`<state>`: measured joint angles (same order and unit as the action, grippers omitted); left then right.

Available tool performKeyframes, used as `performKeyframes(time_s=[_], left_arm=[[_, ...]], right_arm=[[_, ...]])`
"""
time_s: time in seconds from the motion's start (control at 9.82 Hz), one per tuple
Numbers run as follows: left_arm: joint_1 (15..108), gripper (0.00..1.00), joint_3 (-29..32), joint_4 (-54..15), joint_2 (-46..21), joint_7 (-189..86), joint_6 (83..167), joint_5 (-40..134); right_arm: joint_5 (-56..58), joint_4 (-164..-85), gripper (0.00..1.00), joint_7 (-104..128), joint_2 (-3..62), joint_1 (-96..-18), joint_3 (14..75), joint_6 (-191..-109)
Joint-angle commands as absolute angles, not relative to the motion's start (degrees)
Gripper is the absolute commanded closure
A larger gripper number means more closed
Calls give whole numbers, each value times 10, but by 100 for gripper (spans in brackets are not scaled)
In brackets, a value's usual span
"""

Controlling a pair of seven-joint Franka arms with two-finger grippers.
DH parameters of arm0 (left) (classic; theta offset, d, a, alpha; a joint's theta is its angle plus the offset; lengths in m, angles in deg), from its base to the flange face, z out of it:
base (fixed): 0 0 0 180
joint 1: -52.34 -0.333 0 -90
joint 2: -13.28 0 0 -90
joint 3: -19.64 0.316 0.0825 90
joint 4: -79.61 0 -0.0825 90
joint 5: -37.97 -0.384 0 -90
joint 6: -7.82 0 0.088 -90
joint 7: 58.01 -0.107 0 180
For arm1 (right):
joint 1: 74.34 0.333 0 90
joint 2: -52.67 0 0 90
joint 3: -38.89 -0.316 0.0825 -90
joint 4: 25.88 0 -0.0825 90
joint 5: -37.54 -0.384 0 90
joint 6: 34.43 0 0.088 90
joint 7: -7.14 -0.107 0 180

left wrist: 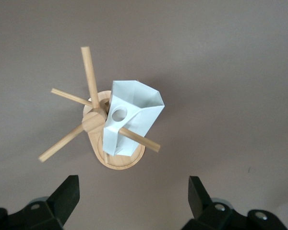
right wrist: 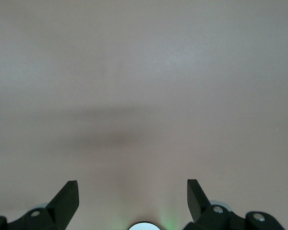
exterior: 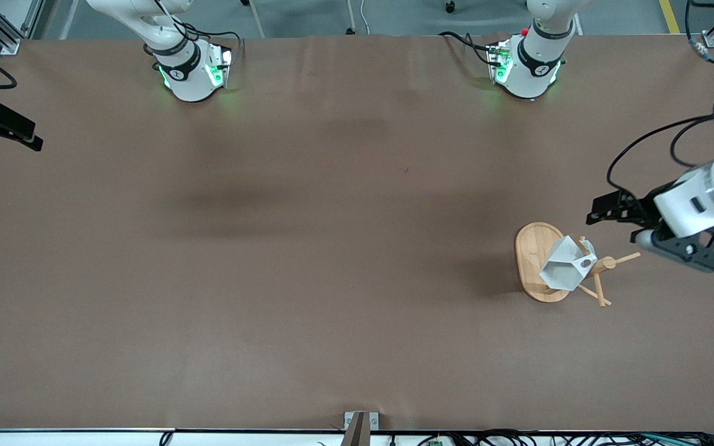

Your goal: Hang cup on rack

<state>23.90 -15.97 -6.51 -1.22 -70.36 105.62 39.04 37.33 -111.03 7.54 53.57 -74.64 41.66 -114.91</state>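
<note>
Cup [left wrist: 129, 117] hung on rack [left wrist: 93, 120] peg, left hand [left wrist: 133, 201] wide, empty, right hand [right wrist: 132, 201] wide, empty

White faceted cup [exterior: 566, 264]; light bamboo-tan rack [exterior: 535, 260]; plain matte brown table [exterior: 307, 248]; black-fingered grippers on white arms with green-lit bases.

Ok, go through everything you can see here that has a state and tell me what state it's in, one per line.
cup: hanging on a peg of the rack, tilted, peg through its handle hole, not held.
rack: upright on the table, toward the left arm's end.
left gripper: open, empty, above the table beside the rack.
right gripper: open, empty, waiting at the right arm's end of the table.
</note>
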Motion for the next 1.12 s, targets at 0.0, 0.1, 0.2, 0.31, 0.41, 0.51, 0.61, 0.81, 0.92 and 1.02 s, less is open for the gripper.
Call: performKeyframes(time_s=[0.0, 0.1, 0.2, 0.31, 0.41, 0.51, 0.61, 0.81, 0.92, 1.02], left_arm=[[243, 0, -173, -71, 18, -638, 1041, 376], [241, 0, -190, -64, 31, -606, 1030, 374], [241, 0, -192, -61, 47, -584, 1003, 375], [241, 0, -192, -59, 58, -587, 994, 375], [239, 0, -190, -49, 58, -591, 993, 374], [242, 0, -183, -39, 60, -592, 989, 375], [273, 0, -149, -41, 79, -590, 984, 374], [382, 0, -14, -55, 107, -592, 979, 376], [425, 0, 32, -70, 122, -592, 976, 376], [463, 0, 69, -108, 150, -591, 976, 376]], right_arm=[[367, -1115, 1, 67, 542, -750, 415, -1147], [367, -1115, 1, 70, 542, -750, 415, -1148], [367, -1115, 1, 70, 542, -750, 415, -1148], [367, -1115, 1, 70, 542, -750, 415, -1148], [367, -1115, 1, 70, 542, -750, 415, -1148], [367, -1115, 1, 70, 542, -750, 415, -1149], [367, -1114, 1, 70, 542, -749, 415, -1149], [366, -1113, 1, 70, 542, -748, 414, -1150], [366, -1113, 1, 70, 542, -748, 414, -1151], [367, -1113, 1, 70, 542, -748, 414, -1151]])
